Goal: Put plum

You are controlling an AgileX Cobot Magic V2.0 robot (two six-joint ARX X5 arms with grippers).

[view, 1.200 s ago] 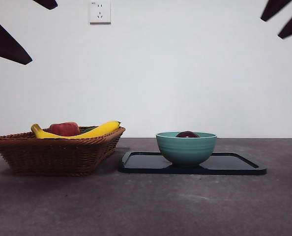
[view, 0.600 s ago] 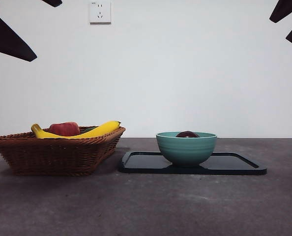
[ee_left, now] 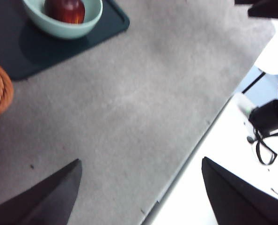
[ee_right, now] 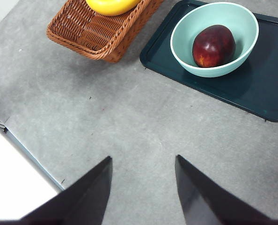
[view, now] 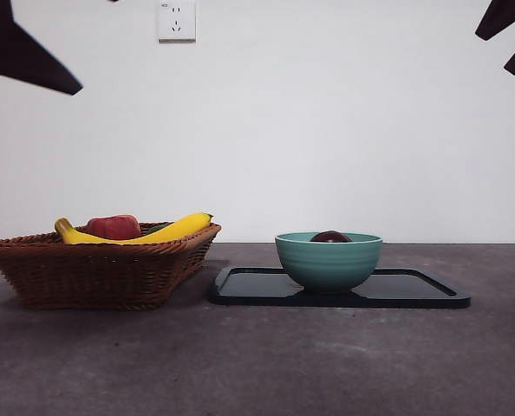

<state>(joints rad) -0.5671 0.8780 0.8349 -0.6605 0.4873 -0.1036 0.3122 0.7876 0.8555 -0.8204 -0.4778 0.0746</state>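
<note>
Plum (ee_right: 214, 46): glossy, dark maroon, oval

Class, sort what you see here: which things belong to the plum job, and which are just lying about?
Job: dark maroon plum, lying in the pale green bowl on the dark tray.
Lying about: brown wicker basket, yellow banana, red apple-like fruit.

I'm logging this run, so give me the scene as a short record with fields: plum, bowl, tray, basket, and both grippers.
plum: lying inside the bowl
bowl: teal, standing on the tray
tray: dark, flat on the table beside the basket
basket: wicker, holds a banana and a red fruit
left gripper: open, holding nothing, raised off the table
right gripper: open, holding nothing, raised off the table
</note>
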